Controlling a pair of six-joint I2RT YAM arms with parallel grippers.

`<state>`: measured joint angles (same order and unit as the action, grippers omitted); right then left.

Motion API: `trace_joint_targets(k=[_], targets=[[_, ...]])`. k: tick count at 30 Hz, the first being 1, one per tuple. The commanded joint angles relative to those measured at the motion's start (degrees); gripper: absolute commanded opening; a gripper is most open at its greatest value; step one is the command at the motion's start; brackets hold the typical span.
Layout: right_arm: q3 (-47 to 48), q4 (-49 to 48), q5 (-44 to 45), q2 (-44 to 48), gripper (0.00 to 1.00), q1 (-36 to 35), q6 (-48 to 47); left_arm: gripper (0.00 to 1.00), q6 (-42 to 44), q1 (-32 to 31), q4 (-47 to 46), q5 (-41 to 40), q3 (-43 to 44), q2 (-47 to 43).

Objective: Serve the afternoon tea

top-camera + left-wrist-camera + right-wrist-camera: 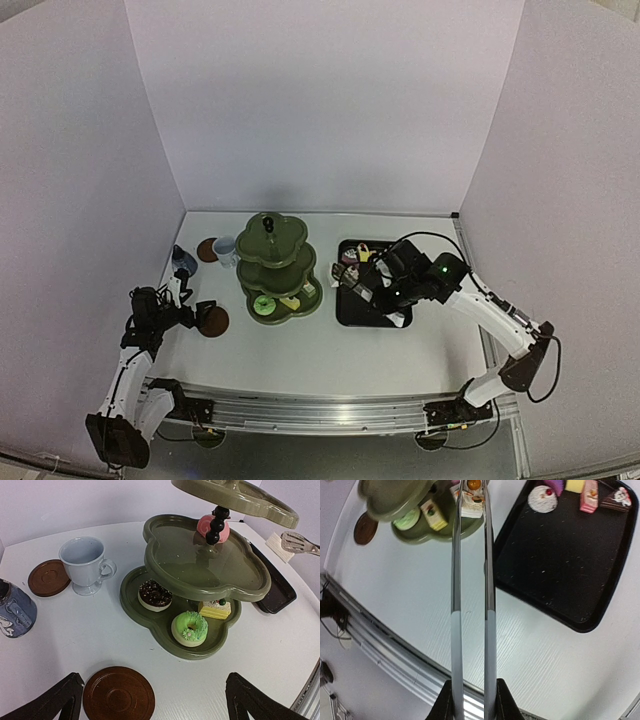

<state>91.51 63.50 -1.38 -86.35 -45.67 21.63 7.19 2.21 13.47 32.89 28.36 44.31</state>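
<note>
Coasters (118,695) 2; mug (87,562) 1; pot (15,610) 1; stand (200,575) 1; tiers 3

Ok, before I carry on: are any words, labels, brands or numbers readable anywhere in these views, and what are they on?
No readable text in any view.
The pot: white marks on its side, cut off at the frame edge, not legible as letters.
The mug, stand, coasters, tray and tongs: plain, no markings visible.
The cakes: decoration only, no writing.
</note>
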Motion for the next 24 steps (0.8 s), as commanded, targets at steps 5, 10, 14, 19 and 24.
trace_joint_targets(k=[5,10,14,19,24], targets=[[8.46,3.76,-5.83,-0.89,0.00,-7.33,-3.33,1.00,-0.20,0.16,-1.61,0.90,0.42,-0.03],[14.32,4.02,-4.62,-6.07,0.00,-9.26,-6.37,1.00,-0.08,0.17,-1.61,0.82,0.38,-0.11],[18.41,4.24,-1.12,-9.69,0.00,-9.38,-9.73,1.00,0.26,0.17,-1.39,0.46,0.41,-0.40],[23.11,4.46,2.90,-14.25,0.00,-9.44,-12.87,1.00,0.43,0.16,-1.51,0.37,0.23,-0.63],[26.35,4.58,7.19,-18.12,0.00,-9.42,-14.31,1.00,0.51,0.16,-1.52,0.31,0.22,-0.73]])
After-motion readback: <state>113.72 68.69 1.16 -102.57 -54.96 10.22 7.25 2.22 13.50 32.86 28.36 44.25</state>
